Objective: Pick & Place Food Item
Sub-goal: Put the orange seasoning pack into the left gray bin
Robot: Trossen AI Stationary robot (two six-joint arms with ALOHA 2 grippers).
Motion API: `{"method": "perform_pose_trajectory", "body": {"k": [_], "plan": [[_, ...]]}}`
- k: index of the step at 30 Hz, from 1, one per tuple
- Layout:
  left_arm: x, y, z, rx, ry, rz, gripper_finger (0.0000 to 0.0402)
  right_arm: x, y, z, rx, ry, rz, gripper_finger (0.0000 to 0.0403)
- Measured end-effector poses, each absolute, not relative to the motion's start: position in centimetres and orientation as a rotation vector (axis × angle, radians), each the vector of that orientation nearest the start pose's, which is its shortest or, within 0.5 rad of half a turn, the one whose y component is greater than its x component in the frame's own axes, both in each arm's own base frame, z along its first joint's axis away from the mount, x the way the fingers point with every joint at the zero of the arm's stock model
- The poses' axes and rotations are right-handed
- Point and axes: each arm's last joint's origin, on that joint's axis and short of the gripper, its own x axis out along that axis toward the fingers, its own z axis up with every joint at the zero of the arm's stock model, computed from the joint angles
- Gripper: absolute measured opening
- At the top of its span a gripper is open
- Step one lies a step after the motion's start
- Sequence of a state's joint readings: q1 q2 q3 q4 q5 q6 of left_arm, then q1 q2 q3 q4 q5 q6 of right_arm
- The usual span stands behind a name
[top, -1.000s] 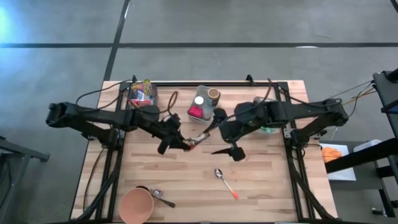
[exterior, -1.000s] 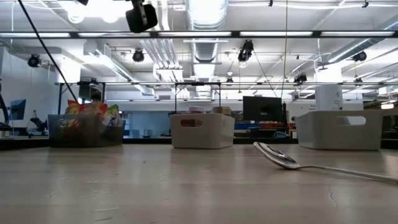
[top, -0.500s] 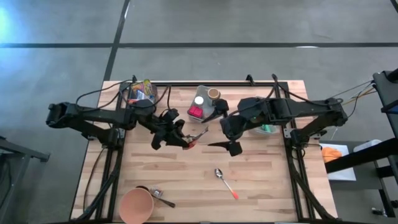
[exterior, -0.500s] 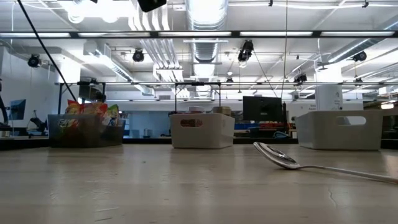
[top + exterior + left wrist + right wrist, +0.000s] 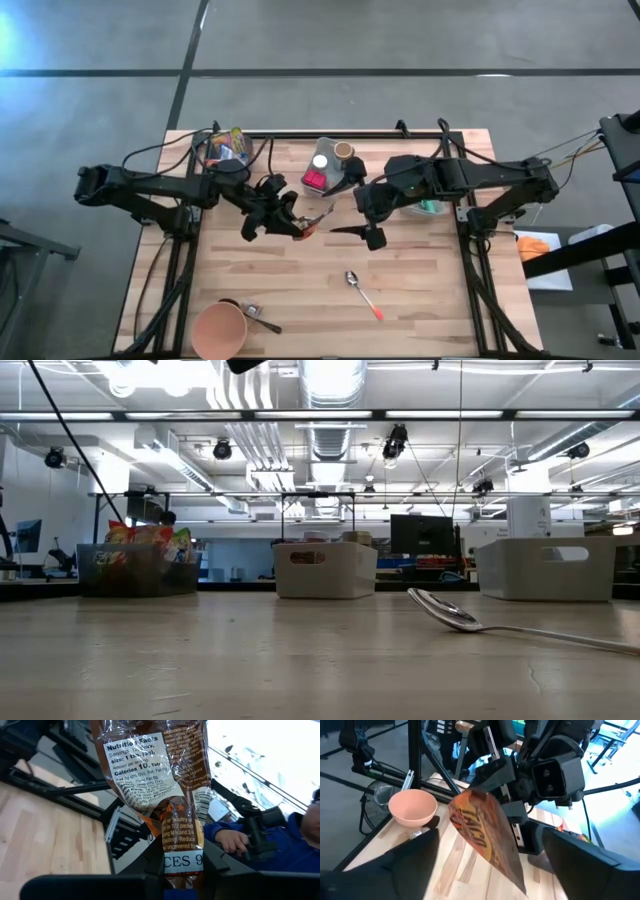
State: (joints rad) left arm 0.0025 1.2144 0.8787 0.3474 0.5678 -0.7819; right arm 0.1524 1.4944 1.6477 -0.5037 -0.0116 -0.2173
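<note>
While the left gripper (image 5: 297, 224) hangs above the middle of the wooden table (image 5: 420, 280), its fingers are pinched narrowly on one end of a seasoning packet (image 5: 318, 218), which is lifted clear of the tabletop and sticks out toward the right arm. In the left wrist view the packet (image 5: 162, 785) fills the middle, a clear and brown wrapper with a white nutrition label and an orange band, its lower end clamped between the dark fingers (image 5: 145, 865). The right gripper (image 5: 352, 212) sits just beside the packet's free end, its fingers spread wide on either side and not touching it; in the right wrist view the orange packet (image 5: 482, 837) hangs in the gap between those fingers (image 5: 415, 852), with the left arm's gripper behind it. At the table's far edge stand a clear bin of snack bags (image 5: 225, 150), a white bin (image 5: 325, 168) with a pink item and a cup in it, and a third bin under the right arm. A spoon (image 5: 362, 290) with a red tip on its handle lies on the near half of the table, well apart from the grippers, and a pink bowl (image 5: 218, 330) rests at the near left corner with another piece of cutlery (image 5: 258, 315) beside it. A person's sleeve (image 5: 280, 845) in blue shows beyond the table in the left wrist view.
</note>
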Motion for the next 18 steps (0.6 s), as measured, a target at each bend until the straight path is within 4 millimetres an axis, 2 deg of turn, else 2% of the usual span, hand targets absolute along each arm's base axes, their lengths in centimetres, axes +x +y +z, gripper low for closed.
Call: {"method": "perform_pose_trajectory", "body": {"k": [9, 18], "plan": [[27.08, -1.53, 33.07, -0.747, 0.189, -0.567, 0.0062, 32.14, 4.91, 42.97, -0.243, 0.315, 0.178, 0.018], [27.05, -1.53, 33.52, -0.733, 0.143, -0.585, 0.0062, 32.37, 4.93, 43.4, -0.241, 0.254, 0.169, 0.0065]]}}
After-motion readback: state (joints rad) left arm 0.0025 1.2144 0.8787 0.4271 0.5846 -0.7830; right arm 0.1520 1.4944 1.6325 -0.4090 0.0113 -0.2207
